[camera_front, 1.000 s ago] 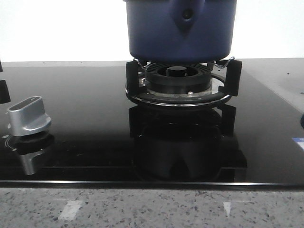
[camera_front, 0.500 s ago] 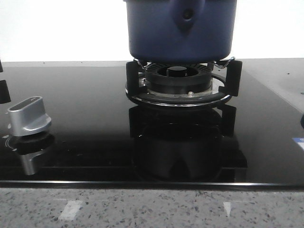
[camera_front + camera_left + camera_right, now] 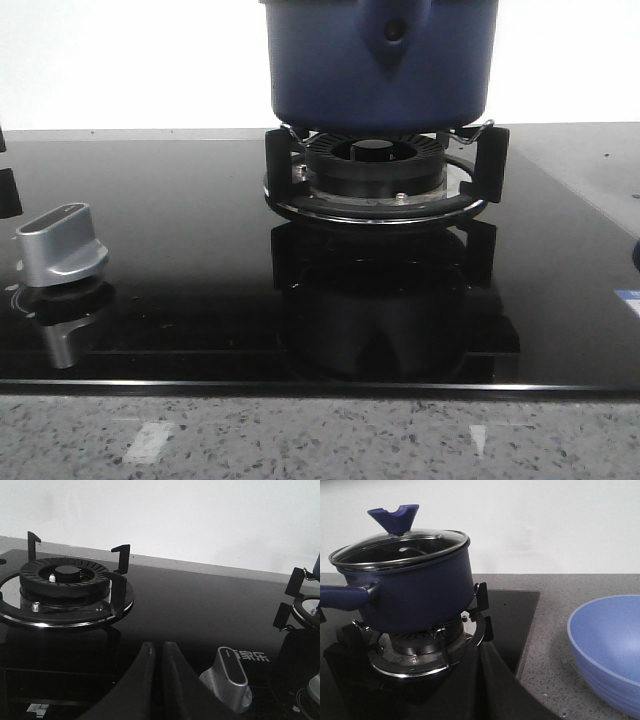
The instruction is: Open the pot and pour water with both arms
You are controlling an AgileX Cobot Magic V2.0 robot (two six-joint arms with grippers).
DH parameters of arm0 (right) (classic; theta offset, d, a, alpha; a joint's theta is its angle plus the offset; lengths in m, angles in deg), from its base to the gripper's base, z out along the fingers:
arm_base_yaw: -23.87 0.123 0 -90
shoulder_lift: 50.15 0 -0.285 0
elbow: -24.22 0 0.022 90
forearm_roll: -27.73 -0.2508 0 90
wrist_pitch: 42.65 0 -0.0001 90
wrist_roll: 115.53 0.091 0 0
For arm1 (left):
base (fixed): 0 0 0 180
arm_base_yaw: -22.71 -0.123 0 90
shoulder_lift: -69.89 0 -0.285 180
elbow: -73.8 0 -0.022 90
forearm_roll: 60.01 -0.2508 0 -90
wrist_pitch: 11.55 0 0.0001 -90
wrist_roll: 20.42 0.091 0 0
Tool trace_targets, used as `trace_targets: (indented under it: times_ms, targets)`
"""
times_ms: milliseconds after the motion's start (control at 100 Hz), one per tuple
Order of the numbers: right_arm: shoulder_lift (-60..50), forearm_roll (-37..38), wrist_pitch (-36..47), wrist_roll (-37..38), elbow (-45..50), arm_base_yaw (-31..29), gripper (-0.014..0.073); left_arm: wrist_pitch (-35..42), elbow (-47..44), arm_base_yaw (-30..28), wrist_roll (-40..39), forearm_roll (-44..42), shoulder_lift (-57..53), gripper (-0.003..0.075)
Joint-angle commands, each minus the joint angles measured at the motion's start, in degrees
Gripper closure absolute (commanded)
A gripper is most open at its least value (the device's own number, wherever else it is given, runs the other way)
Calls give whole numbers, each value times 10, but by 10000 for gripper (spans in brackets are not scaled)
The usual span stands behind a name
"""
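The dark-blue pot [image 3: 380, 70] stands on the right burner [image 3: 378, 180] of a black glass stove; its top is cut off in the front view. In the right wrist view the pot [image 3: 415, 590] carries a glass lid [image 3: 400, 547] with a blue knob [image 3: 395, 517], and its handle [image 3: 342, 596] sticks out sideways. My right gripper [image 3: 481, 647] is shut and empty, a short way from the burner's rim. My left gripper [image 3: 159, 645] is shut and empty too, above the glass between the bare left burner [image 3: 65, 577] and a silver stove knob [image 3: 229, 677].
A light-blue bowl [image 3: 610, 650] sits on the speckled counter [image 3: 555, 630] beside the stove, near my right gripper. The silver stove knob [image 3: 60, 245] stands at the front left of the glass [image 3: 180, 280]. A white wall runs behind everything.
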Motion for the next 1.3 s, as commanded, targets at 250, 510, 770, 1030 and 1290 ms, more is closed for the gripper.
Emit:
trace_targets:
  times_ms: [250,510,770,1030,1290]
  targets:
    - [4,-13,29,-5,-16,0,640,41,-18,0,-6,5,-16,741]
    - [3,357,96,352,-16,0,640,41,-18,0,-6,5,-16,741]
    - [-36,778,106,734,11,0,640,41,-18,0,-6,5,-16,741]
    - [-137,805,201,762,132,0,640,41,-18,0,-6,5,-16,741]
    - [-191,816,99,762,157,-12,640,41,-18,0,-6,5,-16,741]
